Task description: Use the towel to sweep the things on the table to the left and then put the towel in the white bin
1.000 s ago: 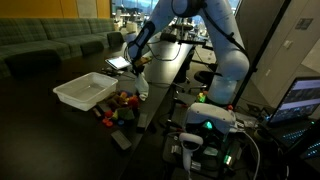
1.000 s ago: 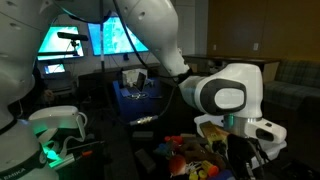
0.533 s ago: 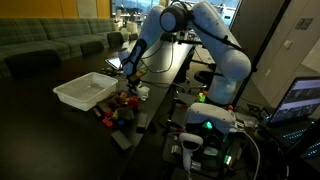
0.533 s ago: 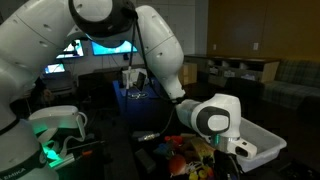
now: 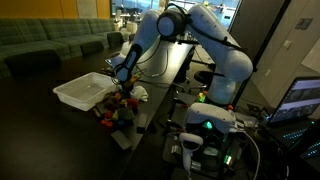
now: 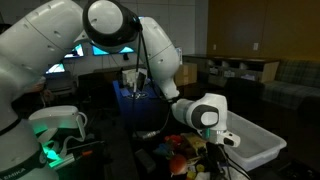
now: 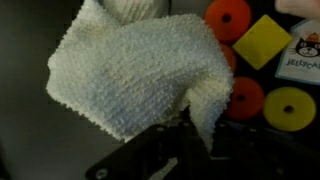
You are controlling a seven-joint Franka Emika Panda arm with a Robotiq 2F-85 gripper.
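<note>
Jaws of the Robotiq gripper (image 7: 188, 138) are clamped close on a fold of the white towel (image 7: 135, 70). In the wrist view the towel spreads out ahead of them and hides the fingertips. Just past the cloth's edge, off to one side of the jaws, orange discs (image 7: 228, 17), a yellow disc (image 7: 290, 108), a yellow square block (image 7: 262, 42) and a printed card (image 7: 302, 62) lie on the dark table (image 7: 25, 105). In an exterior view the gripper (image 5: 126, 86) hangs low over a heap of toys (image 5: 118, 108). The towel (image 5: 141, 93) bulges out on the side of the jaws away from the white bin (image 5: 72, 97), which stands just beside the heap. In an exterior view the bin (image 6: 262, 150) stands close beside the jaws, with the toys (image 6: 180, 150) beneath them.
</note>
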